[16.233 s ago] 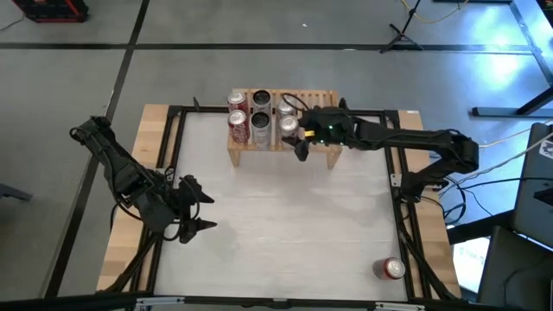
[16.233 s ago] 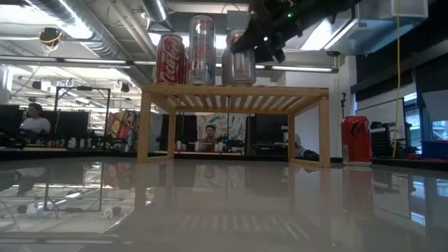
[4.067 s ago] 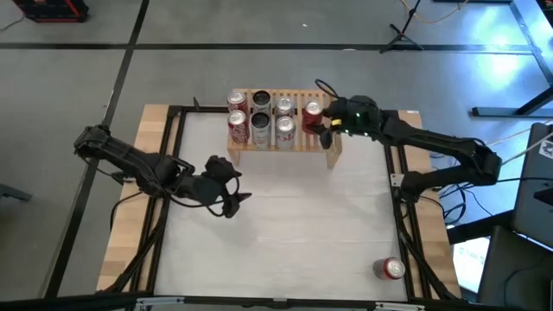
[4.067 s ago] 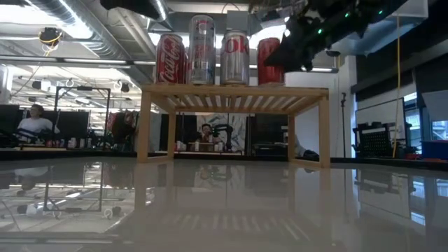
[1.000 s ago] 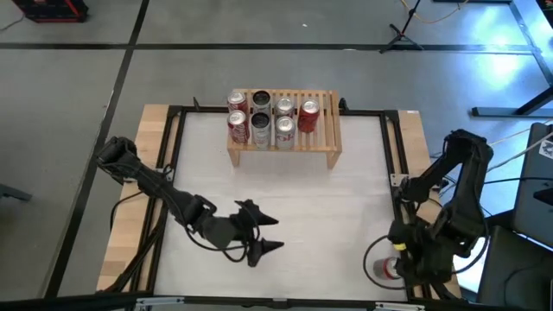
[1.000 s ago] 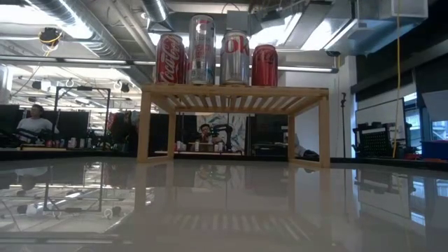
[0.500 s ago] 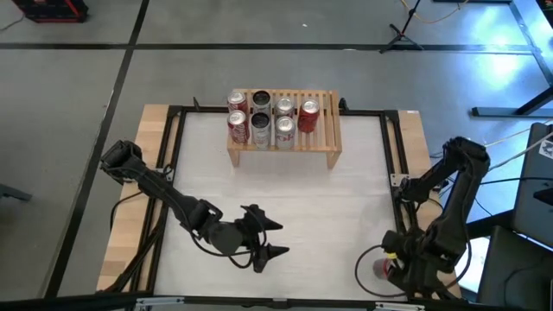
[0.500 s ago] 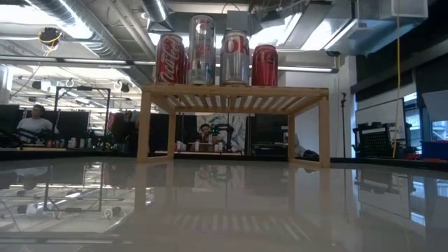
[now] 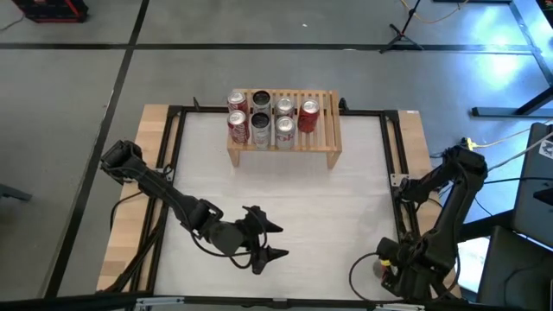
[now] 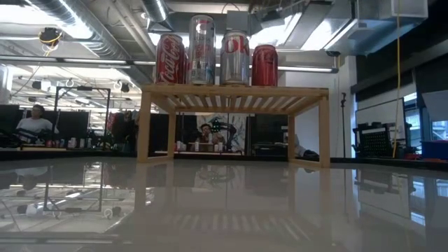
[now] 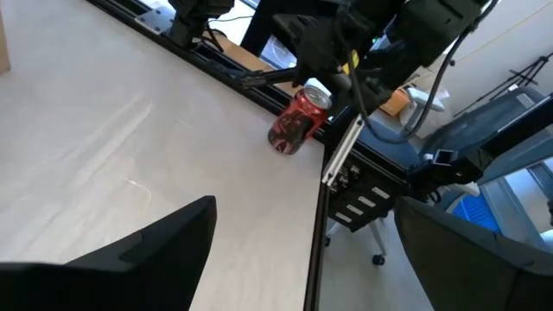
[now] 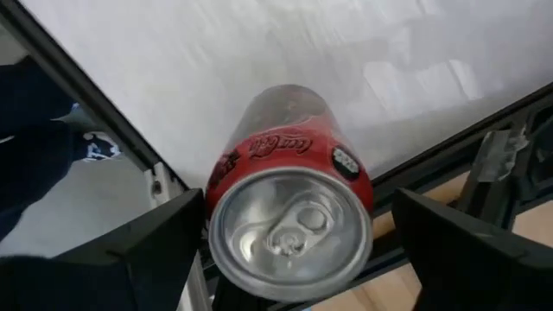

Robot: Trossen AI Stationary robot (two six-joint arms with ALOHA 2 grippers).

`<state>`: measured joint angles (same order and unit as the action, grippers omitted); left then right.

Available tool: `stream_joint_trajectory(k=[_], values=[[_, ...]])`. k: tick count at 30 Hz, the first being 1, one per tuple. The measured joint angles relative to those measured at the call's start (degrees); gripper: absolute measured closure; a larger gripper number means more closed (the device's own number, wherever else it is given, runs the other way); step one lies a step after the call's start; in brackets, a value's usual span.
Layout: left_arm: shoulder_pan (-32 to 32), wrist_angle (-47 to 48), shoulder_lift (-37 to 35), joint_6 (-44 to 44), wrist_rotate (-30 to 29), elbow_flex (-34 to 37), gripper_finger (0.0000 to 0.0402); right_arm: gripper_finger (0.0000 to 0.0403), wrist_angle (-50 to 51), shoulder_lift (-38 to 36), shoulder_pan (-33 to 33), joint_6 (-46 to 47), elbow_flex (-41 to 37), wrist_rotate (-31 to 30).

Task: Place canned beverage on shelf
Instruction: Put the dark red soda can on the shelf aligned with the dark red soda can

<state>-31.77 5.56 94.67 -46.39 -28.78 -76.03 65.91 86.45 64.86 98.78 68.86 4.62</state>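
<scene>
Eight cans are visible in total. Seven stand on the shelf: four in the front row and three behind them at the left end. The rightmost shelf can is red. An eighth, red can stands at the table's near right corner.

The right gripper straddles this can, fingers spread on either side, not touching. The left gripper hovers over the white tabletop near centre-front, fingers apart and empty. The room has a grey floor.
</scene>
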Motion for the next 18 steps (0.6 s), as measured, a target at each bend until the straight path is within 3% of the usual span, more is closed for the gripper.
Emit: stream_joint_trajectory(k=[6, 12, 18], values=[[0.04, 0.06, 0.0, 0.22, 1.1, 0.0, 0.005, 0.0046, -1.81, 3.03, -0.01, -0.86, 0.0, 1.08], [0.15, 2.29, 0.0, -0.26, 1.51, 0.02, 0.005, 0.0129, -1.58, 4.14, -1.33, -0.69, 0.04, 2.52], [0.14, 8.1, -2.2, -2.05, 0.68, 0.02, 0.005, 0.0134, -1.35, 3.85, -6.24, 1.97, 0.14, 0.66]])
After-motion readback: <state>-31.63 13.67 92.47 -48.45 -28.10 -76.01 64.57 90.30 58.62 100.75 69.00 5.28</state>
